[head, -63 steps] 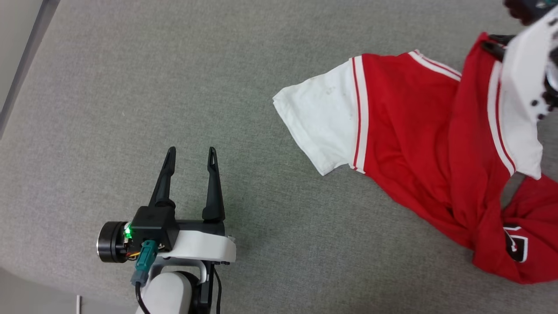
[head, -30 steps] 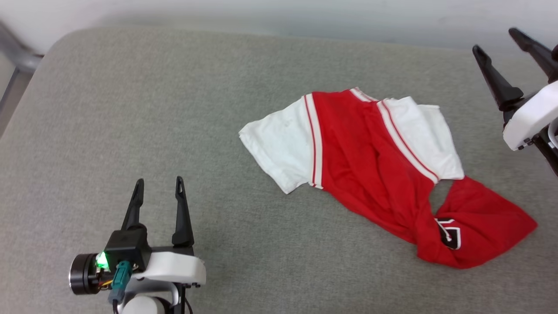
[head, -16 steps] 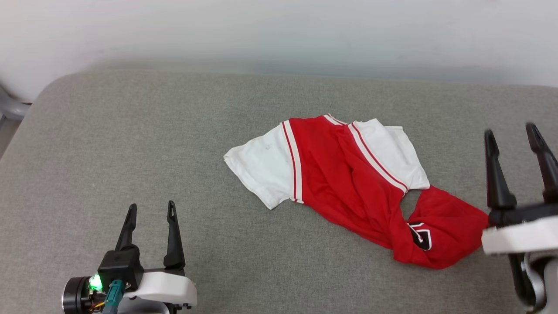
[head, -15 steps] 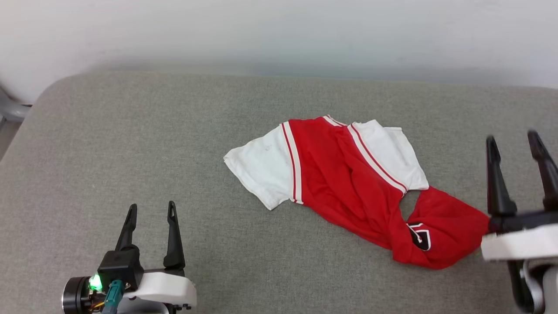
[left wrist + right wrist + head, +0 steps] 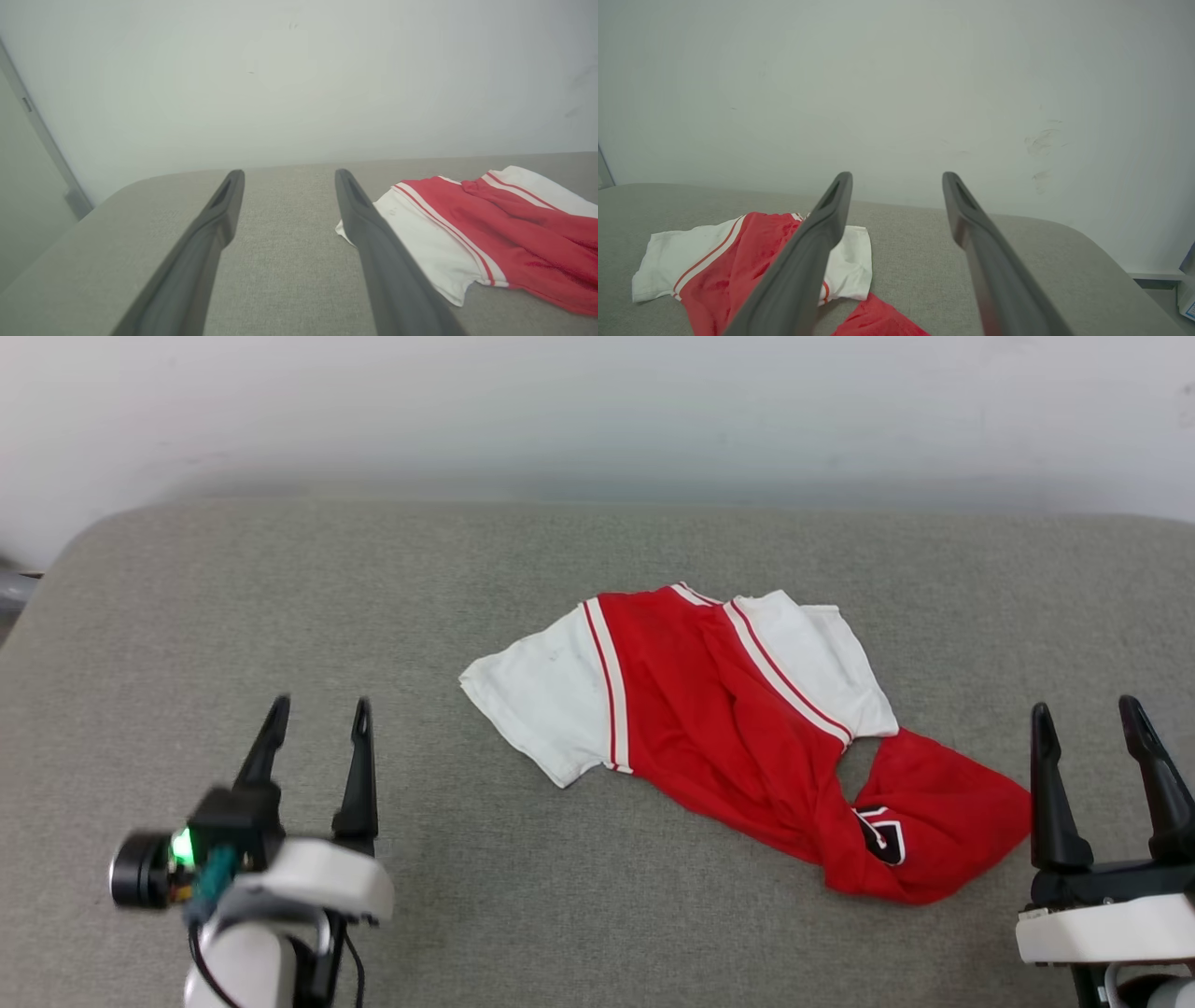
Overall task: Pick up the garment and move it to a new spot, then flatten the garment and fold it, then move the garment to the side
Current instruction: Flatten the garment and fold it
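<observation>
Head view: the garment (image 5: 709,728) lies crumpled right of centre on the grey tabletop (image 5: 373,597). Its long axis slants from a white sleeve (image 5: 537,700) at the far left to a bunched red end (image 5: 943,831) at the near right (a scrap of black lettering shows there). The left gripper (image 5: 320,705) hangs at the near left, jaws wide apart and empty, well apart from the sleeve; the garment lies ahead and to its right. The right gripper (image 5: 1085,707), equally wide and empty, stands just beside the red end, which lies to its left. The left arm looks the likelier one for a first pick.

Left wrist view: bare tabletop lies between the fingers (image 5: 205,261). The sleeve sits just right of the right-hand finger, with the red body stretching further right.

Right wrist view: the garment lies low and to the left, partly behind the left-hand finger. Between the fingers there is tabletop and pale wall (image 5: 896,70).
</observation>
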Available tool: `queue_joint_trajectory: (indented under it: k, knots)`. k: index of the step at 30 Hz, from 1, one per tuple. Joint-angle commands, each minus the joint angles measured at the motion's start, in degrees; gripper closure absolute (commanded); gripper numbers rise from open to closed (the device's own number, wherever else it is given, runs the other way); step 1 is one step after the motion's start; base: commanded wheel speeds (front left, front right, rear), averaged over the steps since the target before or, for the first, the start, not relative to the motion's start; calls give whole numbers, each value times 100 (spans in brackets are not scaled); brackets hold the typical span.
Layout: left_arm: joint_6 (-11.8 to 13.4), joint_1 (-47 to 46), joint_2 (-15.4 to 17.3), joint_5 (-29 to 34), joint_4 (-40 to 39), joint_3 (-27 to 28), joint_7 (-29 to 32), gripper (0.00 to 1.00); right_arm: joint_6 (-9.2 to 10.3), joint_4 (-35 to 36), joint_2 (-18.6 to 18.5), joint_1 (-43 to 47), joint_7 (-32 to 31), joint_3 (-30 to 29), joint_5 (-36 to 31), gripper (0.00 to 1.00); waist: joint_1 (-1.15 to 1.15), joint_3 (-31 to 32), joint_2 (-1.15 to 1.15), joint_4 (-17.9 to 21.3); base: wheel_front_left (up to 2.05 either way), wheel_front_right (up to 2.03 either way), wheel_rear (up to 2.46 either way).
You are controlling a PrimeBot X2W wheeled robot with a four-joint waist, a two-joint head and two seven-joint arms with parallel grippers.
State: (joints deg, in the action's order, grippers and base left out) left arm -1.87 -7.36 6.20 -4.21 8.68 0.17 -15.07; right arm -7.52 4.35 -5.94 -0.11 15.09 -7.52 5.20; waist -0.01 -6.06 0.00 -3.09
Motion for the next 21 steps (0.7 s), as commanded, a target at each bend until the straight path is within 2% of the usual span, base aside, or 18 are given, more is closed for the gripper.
queue_joint_trajectory:
  k: [1,3,7,10,17,21]
  knots:
    - [-150,-379,162,-28,227,-52,44,0,6,-7,-63,-132,10,48,-9,0,1,-86,0,82,0,0,0]
    - [-335,-873,406,-116,522,-99,254,0,6,-24,-106,-197,10,93,-34,0,1,-182,0,156,0,0,0]
    - [-516,-1747,743,-404,845,-346,1013,0,6,-49,-178,-359,10,177,-41,0,1,-406,0,310,0,0,0]
    - [-548,-2315,994,-788,1040,-616,1810,0,6,-52,-206,-474,10,206,-24,0,1,-591,0,416,0,0,0]
    - [-549,-3407,1634,-2145,1304,-1651,3797,0,6,-63,-229,-743,11,253,-15,0,1,-997,0,616,0,0,0]
    - [-550,-3831,1953,-2633,1519,-2164,4889,0,6,-71,-242,-890,11,291,-5,0,1,-1194,0,726,0,0,0]
